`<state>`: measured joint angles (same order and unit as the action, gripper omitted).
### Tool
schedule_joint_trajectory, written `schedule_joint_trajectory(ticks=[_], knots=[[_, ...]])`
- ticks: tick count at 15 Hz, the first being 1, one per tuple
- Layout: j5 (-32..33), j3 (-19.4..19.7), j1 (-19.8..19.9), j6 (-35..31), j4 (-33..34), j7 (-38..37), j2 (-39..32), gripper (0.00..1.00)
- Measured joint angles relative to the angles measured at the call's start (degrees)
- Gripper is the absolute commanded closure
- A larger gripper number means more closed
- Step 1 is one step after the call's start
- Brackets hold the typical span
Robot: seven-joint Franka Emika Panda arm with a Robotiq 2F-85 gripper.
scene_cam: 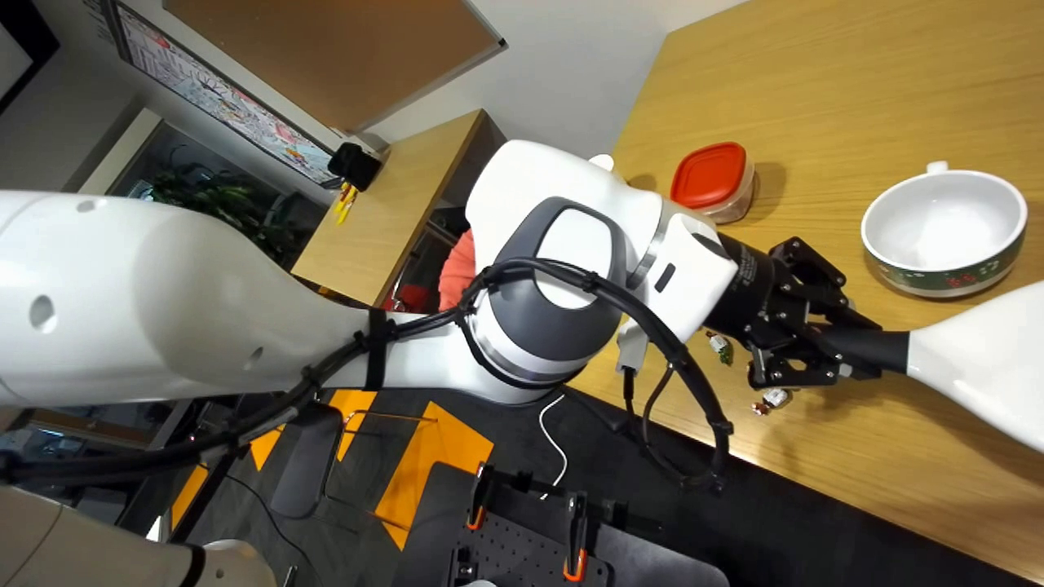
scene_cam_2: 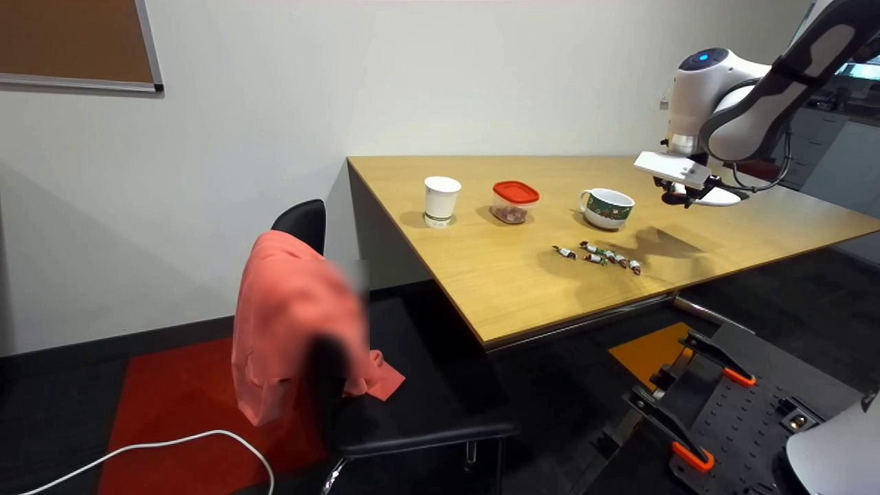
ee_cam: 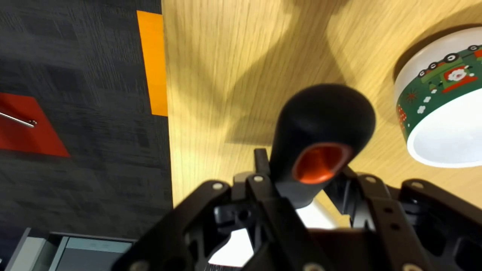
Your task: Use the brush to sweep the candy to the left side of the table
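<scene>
My gripper (scene_cam: 856, 350) is shut on the short handle of the brush (scene_cam: 991, 350). In the wrist view the gripper (ee_cam: 301, 171) clamps the black handle, whose end has a red hole; the white body of the brush (ee_cam: 235, 248) shows below, partly hidden by the fingers. In an exterior view the gripper (scene_cam_2: 677, 198) holds the brush (scene_cam_2: 718, 197) raised above the table (scene_cam_2: 447, 265), right of the candy (scene_cam_2: 605, 256). The candy lies as a loose cluster near the table's front edge. Some candy (scene_cam: 775, 398) also shows below the gripper; the wrist view shows none.
A white mug-like bowl (scene_cam_2: 606, 210) with a green band stands behind the candy, close to the gripper; it fills the right of the wrist view (ee_cam: 444, 98). A red-lidded container (scene_cam_2: 515, 201) and paper cup (scene_cam_2: 440, 201) stand farther left. A chair with a pink jacket (scene_cam_2: 295, 316) stands off the left end.
</scene>
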<state>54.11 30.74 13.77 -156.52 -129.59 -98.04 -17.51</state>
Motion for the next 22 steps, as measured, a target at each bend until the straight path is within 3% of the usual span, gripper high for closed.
schedule_joint_trajectory(ticks=[5,9,12,21,22], knots=[[6.21,0.16,0.09,0.15,-1.87,-3.56,5.11,0.87],[7.07,-0.97,1.06,0.05,-1.92,-3.62,6.97,0.87],[7.57,-2.71,2.36,-1.17,-2.64,3.74,8.09,0.87],[7.57,-3.07,2.98,-10.33,-9.63,32.04,12.67,0.87],[7.61,-3.2,2.95,-11.48,-10.64,34.78,13.26,0.62]])
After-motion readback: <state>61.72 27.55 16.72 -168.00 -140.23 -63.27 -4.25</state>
